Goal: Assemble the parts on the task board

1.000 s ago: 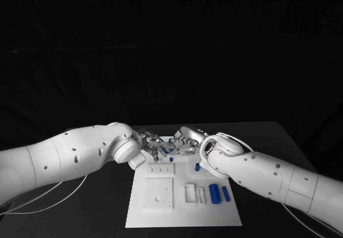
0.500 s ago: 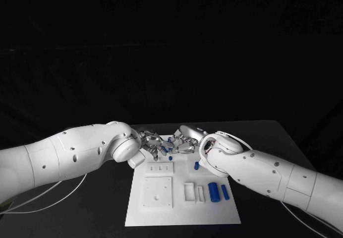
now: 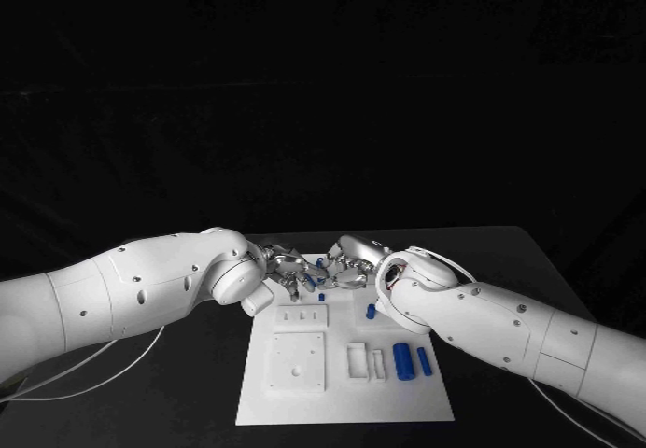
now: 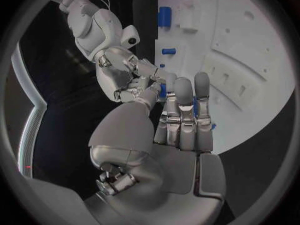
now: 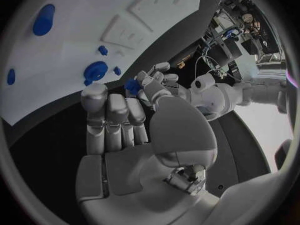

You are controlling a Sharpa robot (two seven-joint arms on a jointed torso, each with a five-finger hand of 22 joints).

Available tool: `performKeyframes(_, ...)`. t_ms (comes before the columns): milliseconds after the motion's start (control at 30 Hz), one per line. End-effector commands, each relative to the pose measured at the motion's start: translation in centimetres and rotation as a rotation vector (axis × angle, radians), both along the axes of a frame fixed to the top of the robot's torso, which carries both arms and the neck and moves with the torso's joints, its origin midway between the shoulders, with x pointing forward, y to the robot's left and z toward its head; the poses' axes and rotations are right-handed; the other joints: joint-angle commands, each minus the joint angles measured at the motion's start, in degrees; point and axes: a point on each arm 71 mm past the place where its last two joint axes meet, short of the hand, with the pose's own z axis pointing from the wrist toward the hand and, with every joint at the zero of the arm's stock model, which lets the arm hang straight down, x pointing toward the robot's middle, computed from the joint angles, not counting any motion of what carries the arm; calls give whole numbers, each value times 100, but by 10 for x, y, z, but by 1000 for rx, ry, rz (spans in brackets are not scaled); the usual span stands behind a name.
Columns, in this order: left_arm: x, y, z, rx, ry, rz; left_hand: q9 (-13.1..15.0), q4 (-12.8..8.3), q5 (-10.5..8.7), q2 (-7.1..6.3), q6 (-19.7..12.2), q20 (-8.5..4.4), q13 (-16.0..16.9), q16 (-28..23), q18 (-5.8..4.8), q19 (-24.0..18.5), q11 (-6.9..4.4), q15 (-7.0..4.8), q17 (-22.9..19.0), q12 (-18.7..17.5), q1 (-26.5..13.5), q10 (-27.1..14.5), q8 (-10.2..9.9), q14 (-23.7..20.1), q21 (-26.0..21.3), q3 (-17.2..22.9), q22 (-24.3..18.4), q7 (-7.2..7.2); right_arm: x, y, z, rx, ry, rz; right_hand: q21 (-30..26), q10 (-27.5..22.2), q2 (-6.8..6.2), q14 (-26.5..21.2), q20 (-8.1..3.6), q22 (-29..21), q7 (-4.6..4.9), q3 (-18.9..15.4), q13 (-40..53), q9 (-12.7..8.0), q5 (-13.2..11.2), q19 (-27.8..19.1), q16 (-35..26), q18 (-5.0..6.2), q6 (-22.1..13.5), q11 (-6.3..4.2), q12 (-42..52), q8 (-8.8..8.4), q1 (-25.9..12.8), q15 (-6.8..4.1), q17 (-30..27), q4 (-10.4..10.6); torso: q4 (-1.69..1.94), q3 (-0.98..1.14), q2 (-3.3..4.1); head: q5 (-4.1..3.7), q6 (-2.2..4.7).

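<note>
Fingertips of left robot hand (image 3: 286,265) and right robot hand (image 3: 347,262) meeting, pinching one blue part (image 3: 311,277) together above board (image 3: 344,397); several more blue parts on it.

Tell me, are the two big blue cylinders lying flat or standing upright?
Lying flat: the blue cylinders rest lengthwise on the task board.

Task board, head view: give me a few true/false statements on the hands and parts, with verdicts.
1. Both hands meet at the far end of the task board. True.
2. The left hand rests flat on the table beside the board. False: it is raised at the board's far edge, its fingers up against the right hand, a small blue part between them.
3. Two blue cylinders lie side by side on the board's right part. True.
4. The board is black. False: it is white.
</note>
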Motion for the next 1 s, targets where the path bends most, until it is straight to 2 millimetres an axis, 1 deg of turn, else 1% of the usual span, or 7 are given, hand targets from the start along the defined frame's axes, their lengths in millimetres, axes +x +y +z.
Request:
performKeyframes(33, 0, -4, 3, -25, -14, -17, 628, -274, 57, -32, 173, -25, 11, 60, 49, -23, -14, -38, 19, 3, -75, 104, 19, -11, 27, 419, 41, -105, -2, 1, -3, -9, 14, 15, 0, -18, 65, 26, -2, 305, 7, -23, 138, 2, 51, 319, -39, 85, 18, -28, -47, 19, -22, -21, -6, -17, -3, 4, 3, 4, -3)
performKeyframes(333, 1, -2, 3, -11, -18, -3, 846, -341, 562, -187, 351, -71, 57, 179, 44, 14, -65, -87, 95, 64, -225, 219, 20, 54, 49, 618, 131, -155, 0, -2, -5, 0, 25, 3, -112, -157, -120, 11, 37, 262, 120, -322, 8, -13, 344, 305, -110, 134, -443, 24, -297, 16, -194, 30, -58, 160, -11, 10, -3, -26, 9)
performKeyframes(467, 1, -1, 3, 1, -23, 6, 884, -397, 924, -276, 461, -105, 101, 270, 47, 62, -105, -124, 145, 165, -297, 272, 23, 125, 83, 675, 170, -187, 1, -4, -4, 18, 24, -1, -302, -287, -154, -24, 124, 197, 260, -858, -161, -14, 318, 289, -211, 222, -975, 119, -544, 21, -91, 104, -143, 344, -8, 8, -2, -19, -2)
performKeyframes(533, 1, -1, 3, 12, -28, 12, 912, -428, 1094, -316, 506, -122, 133, 316, 47, 82, -123, -140, 173, 244, -349, 279, 23, 155, 102, 715, 194, -201, 1, -5, -4, 25, 20, -1, -373, -341, -145, -43, 156, 177, 314, -1138, -215, -33, 322, 290, -229, 254, -1616, 161, -583, 10, 56, 145, -162, 400, -4, 10, 0, -19, -3)
performKeyframes(600, 2, 0, 3, 27, -35, 21, 964, -476, 1451, -393, 579, -146, 182, 397, 51, 122, -152, -168, 215, 361, -415, 295, 44, 210, 135, 748, 225, -224, 1, -7, -4, 34, 12, -2, -339, -347, -119, -38, 176, 199, 347, -1326, -234, -50, 407, 297, -196, 268, -1904, 180, -536, -10, 152, 149, -142, 442, -1, 17, 0, -9, -5)
performKeyframes(700, 3, 2, 3, 47, -44, 36, 1112, -579, 1721, -461, 659, -183, 279, 545, 44, 173, -190, -205, 297, 576, -577, 290, 34, 244, 168, 859, 301, -258, 0, -12, -4, 47, 6, -4, -315, -355, -141, -28, 178, 215, 351, -1451, -266, -52, 474, 304, -177, 278, -1931, 181, -507, -13, 191, 146, -129, 492, -1, 14, -1, 13, -23)
performKeyframes(1000, 4, 8, 2, 103, -56, 62, 1320, -726, 1958, -482, 736, -214, 353, 648, 43, 239, -225, -237, 337, 750, -761, 297, 19, 303, 124, 955, 491, -295, -7, -40, -1, 73, 20, 7, -382, -406, -241, -54, 184, 205, 359, -1667, -339, -55, 643, 296, -221, 282, -2034, 193, -528, -17, 219, 154, -161, 702, -17, 17, -3, 64, -53)
